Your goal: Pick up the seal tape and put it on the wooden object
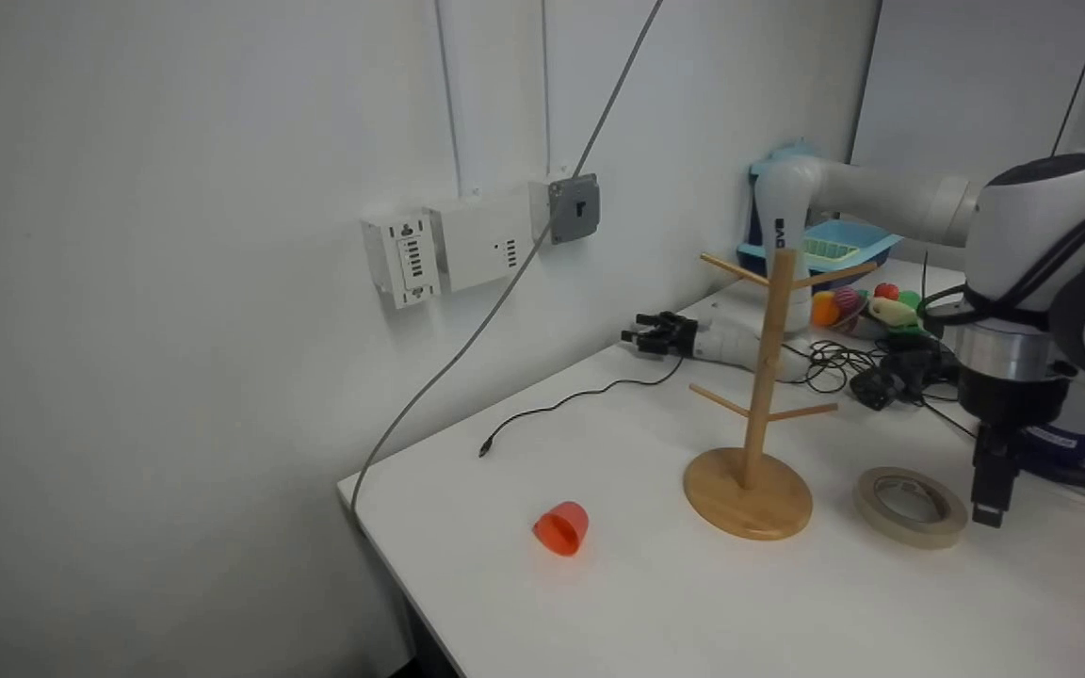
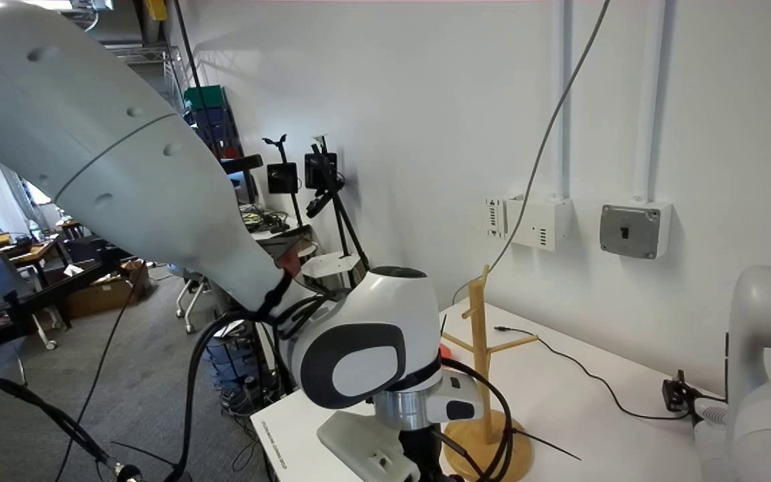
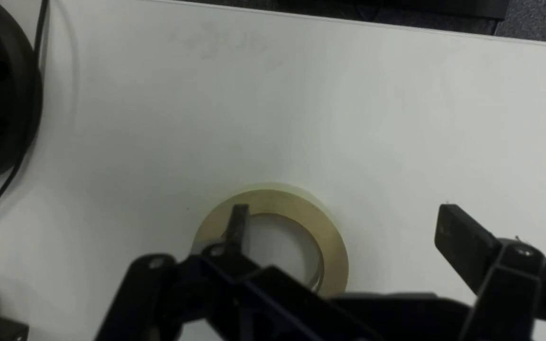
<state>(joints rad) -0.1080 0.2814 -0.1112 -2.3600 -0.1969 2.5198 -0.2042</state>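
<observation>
Poised over or just beside the seal tape [image 1: 924, 537], hard to tell which, with empty, wide-spread fingers [image 3: 465, 246] on the gripper [image 3: 344, 208]. As for the seal tape: lying flat on the table [image 1: 655, 603] between gripper and wooden object [image 1: 767, 377] in an exterior view, closer to the right-hand edge than to the left-hand corner. Round, so without a long axis to match. In the wrist view, well in from the table edge along the top, and off-centre toward the finger at left [image 3: 239, 227], partly hidden behind it. Probably calling for a shift toward that finger's side and toward the wooden object before lowering.
</observation>
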